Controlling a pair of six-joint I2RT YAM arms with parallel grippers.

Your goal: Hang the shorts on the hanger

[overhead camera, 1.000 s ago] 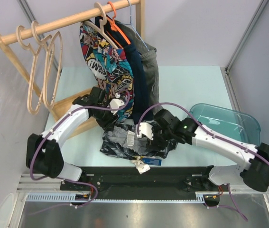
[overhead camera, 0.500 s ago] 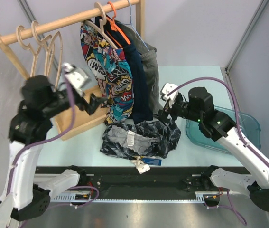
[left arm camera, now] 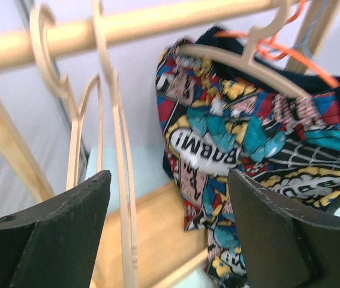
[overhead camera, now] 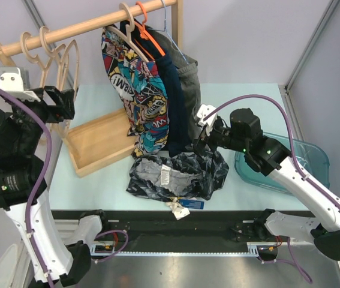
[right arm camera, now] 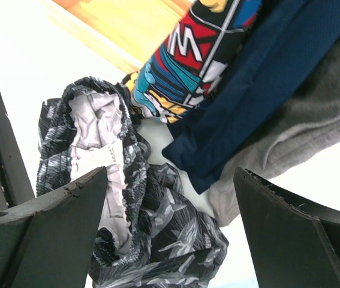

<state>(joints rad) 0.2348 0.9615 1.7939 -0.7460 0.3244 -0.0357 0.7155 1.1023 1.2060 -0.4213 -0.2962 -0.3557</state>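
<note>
The shorts [overhead camera: 175, 174], dark with a pale grey marbled print and white tags, lie crumpled on the table near its front edge. They also show in the right wrist view [right arm camera: 158, 240]. My right gripper [overhead camera: 201, 139] is open and empty, above the shorts' right end [right arm camera: 170, 234]. Several pale wooden hangers [overhead camera: 59, 84] hang at the left end of the rail. My left gripper [overhead camera: 65, 103] is open and empty, raised in front of them. In the left wrist view, one hanger [left arm camera: 119, 150] hangs between the open fingers [left arm camera: 170, 240], farther back.
A wooden rail [overhead camera: 86, 27] carries comic-print shorts [overhead camera: 137, 90], a navy garment [overhead camera: 175, 102] and a grey garment [overhead camera: 190, 90], with an orange hanger [overhead camera: 149, 33]. The rack's wooden base [overhead camera: 98, 141] lies left of the shorts. A teal bin [overhead camera: 289, 156] stands at the right.
Both grippers have left the shorts, which stay on the table. The left arm rose up and left to the wooden hangers. The right arm lifted.
</note>
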